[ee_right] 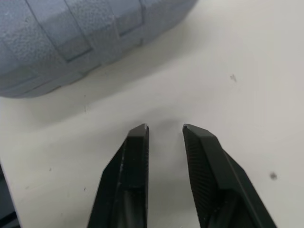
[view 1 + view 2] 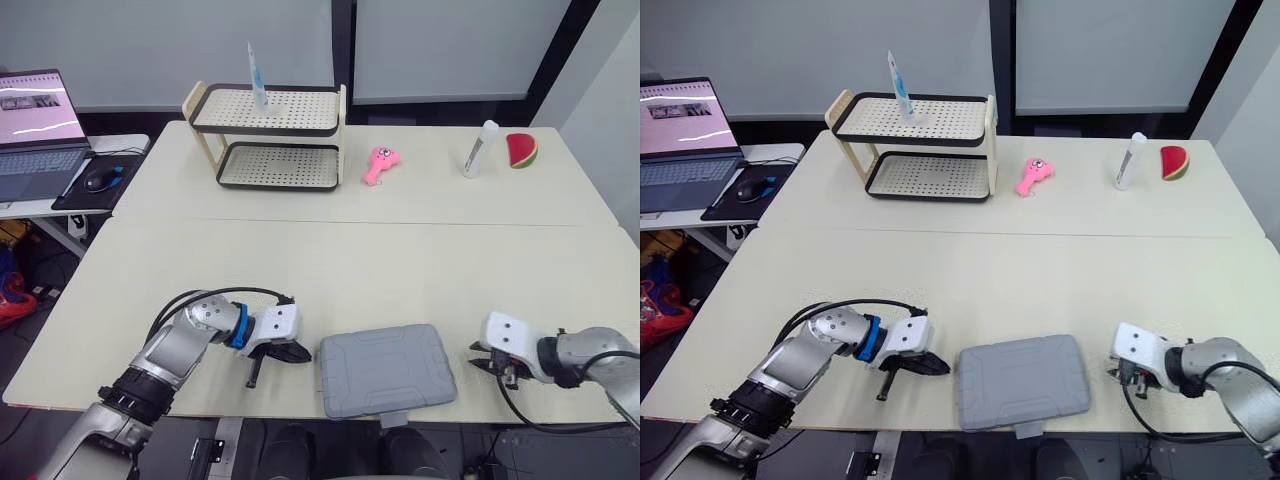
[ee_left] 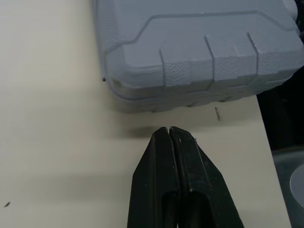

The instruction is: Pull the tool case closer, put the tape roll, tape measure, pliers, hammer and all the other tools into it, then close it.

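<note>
We see the closed grey tool case (image 2: 385, 370) lying crosswise between both arms, the left gripper (image 3: 169, 129) clenched empty just beside it, the right gripper (image 1: 165, 128) parted and slightly farther off.

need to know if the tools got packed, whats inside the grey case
The tool case is shut, so whatever is inside is covered by its lid. Nothing lies on top of it. The left pincer and right pincer flank it without touching.
</note>
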{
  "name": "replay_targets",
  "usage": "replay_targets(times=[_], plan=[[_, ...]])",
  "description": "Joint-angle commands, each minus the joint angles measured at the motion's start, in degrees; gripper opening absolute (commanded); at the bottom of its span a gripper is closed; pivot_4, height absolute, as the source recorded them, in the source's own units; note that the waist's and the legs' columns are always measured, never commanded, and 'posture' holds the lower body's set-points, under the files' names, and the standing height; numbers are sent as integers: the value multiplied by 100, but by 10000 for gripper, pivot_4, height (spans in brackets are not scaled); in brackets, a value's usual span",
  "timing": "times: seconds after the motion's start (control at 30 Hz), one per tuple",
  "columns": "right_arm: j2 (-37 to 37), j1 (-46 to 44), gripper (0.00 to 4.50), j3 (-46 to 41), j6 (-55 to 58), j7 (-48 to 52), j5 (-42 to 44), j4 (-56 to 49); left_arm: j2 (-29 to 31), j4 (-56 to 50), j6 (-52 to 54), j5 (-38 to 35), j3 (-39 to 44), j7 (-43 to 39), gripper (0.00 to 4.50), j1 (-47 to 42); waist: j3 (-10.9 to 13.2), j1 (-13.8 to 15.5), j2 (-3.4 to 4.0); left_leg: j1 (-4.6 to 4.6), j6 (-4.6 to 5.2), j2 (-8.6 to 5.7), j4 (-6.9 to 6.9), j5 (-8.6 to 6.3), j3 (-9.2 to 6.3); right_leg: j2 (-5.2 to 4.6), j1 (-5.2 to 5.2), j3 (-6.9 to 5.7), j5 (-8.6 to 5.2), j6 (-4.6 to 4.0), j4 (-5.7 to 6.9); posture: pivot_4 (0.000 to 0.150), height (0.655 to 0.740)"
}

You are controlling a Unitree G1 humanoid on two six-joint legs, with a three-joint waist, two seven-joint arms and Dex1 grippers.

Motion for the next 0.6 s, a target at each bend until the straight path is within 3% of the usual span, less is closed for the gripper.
replay_targets(times=[0.03, 0.1, 0.6], plan=[[85, -137, 3873, 263, -150, 255, -324, -72, -139, -99, -59, 188, -195, 60, 0, -71, 0, 19, -1, 0, 0, -1, 1, 0, -2, -1, 2, 0, 0, 0, -2, 1500, 7400], [159, -135, 136, 313, -72, 323, -363, -128, -252, -64, -21, 231, -260, 83, 0, -136, 1, 43, -5, -2, 0, -4, 3, 0, -2, -4, 4, -2, 0, 0, -3, 1500, 7400], [216, 322, 42, 56, 651, 637, -221, -961, -1046, 754, -578, 469, -210, 578, 0, -681, 1, 162, -6, -1, -1, -9, 9, 0, -7, -7, 9, -7, 0, 0, -4, 1500, 7400]])
